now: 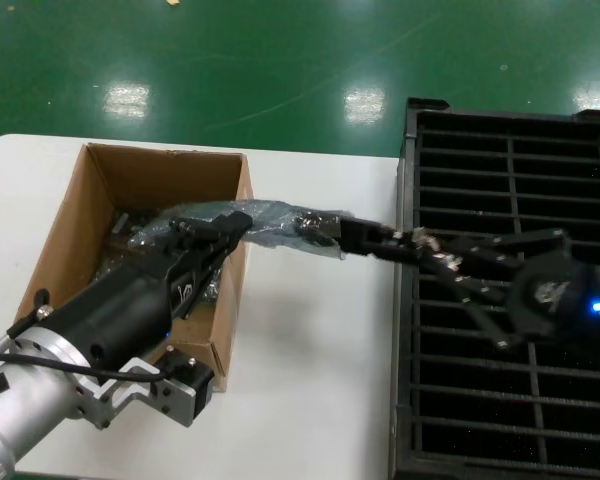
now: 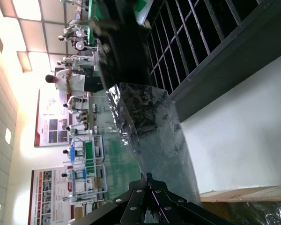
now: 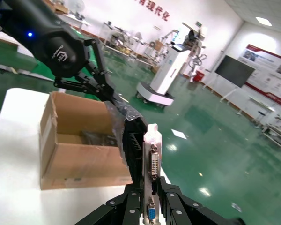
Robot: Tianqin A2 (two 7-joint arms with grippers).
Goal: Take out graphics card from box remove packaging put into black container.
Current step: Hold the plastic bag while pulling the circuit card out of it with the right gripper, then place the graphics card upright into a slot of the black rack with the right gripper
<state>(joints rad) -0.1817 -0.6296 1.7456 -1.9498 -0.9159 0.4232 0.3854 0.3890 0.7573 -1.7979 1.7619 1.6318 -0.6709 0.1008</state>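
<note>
The step in hand looks like stripping the packaging: the card [image 3: 149, 154] hangs in the air between the box [image 1: 130, 180] and the crate [image 1: 510, 300], held from both ends. The right gripper [image 3: 151, 199], reaching out from over the crate toward the box, is clamped on the card's metal bracket end, its fingers tight against the plate with the ports showing between them. The left gripper [image 1: 242, 222], just above the box's crate-side wall, is pinched on the far end of the bag [image 2: 145, 126], which covers only the board's far end; most of the board is bare. More bagged items lie inside the box. The next move probably calls for the two arms to draw apart along the card's length, so the bag slides off cleanly, then for the right arm to carry the bare card over to a crate slot
</note>
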